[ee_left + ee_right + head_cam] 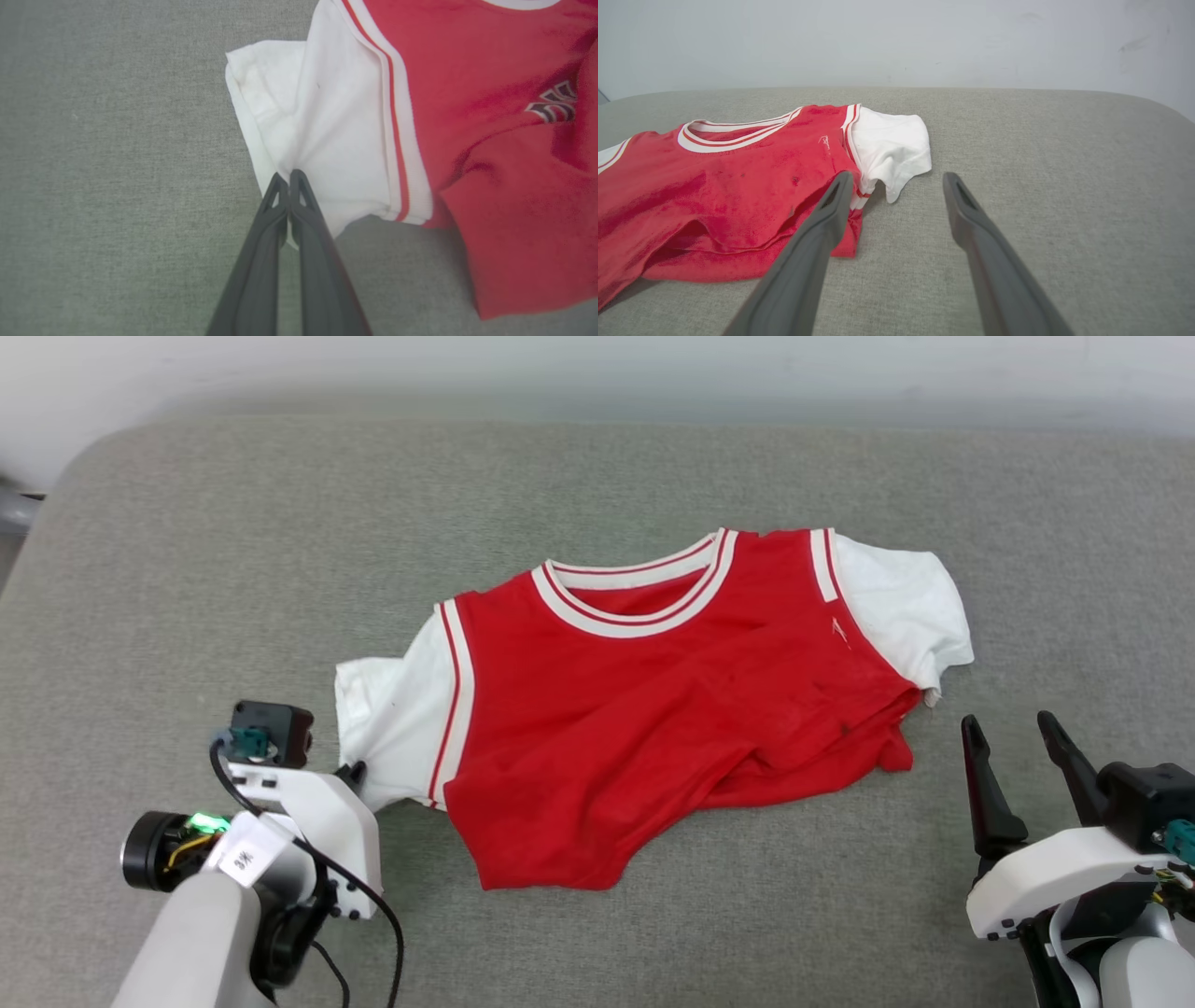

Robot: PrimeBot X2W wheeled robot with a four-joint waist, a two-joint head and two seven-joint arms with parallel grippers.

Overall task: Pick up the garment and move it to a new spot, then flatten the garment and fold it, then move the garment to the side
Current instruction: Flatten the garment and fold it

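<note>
The shirt [635, 709] lies rumpled mid-cushion [187, 569], and it looks light and limp, likely to sag and drag when lifted. The left gripper [289, 175] is pinched onto one white sleeve [327, 121]; the right gripper [1010, 723] stands spread and empty near the other sleeve, a sensible second hold. Bare cushion surrounds the shirt, with the edges well apart from it.

red jersey tee [653, 709] with white sleeves is lying rumpled but mostly flat mid-scene, striped collar pointing far, right hem bunching under itself
</note>
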